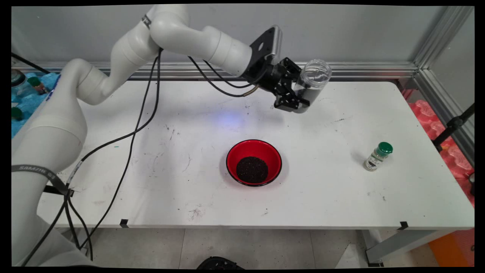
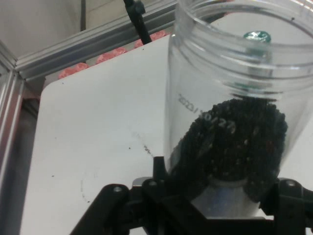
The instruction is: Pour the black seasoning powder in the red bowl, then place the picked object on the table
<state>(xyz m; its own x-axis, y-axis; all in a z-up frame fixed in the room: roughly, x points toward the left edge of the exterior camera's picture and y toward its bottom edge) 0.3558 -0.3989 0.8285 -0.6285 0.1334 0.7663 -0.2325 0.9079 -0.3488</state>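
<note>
Red bowl (image 1: pixel 254 151) with dark grains, green-capped bottle (image 1: pixel 377 156)

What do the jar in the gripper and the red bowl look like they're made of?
Jar: clear, probably plastic; you see straight through its threaded wall to the dark grains inside, and it bears a printed date. Bowl: glossy red inside with a black rim, likely plastic or lacquered melamine; the sheen does not settle which.

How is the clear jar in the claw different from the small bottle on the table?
The clear jar is wide, has no lid, and is held tilted above the table by the claw. The small bottle is narrower, has a green cap, and stands alone on the table. Both are see-through, but only the jar shows dark contents.
</note>
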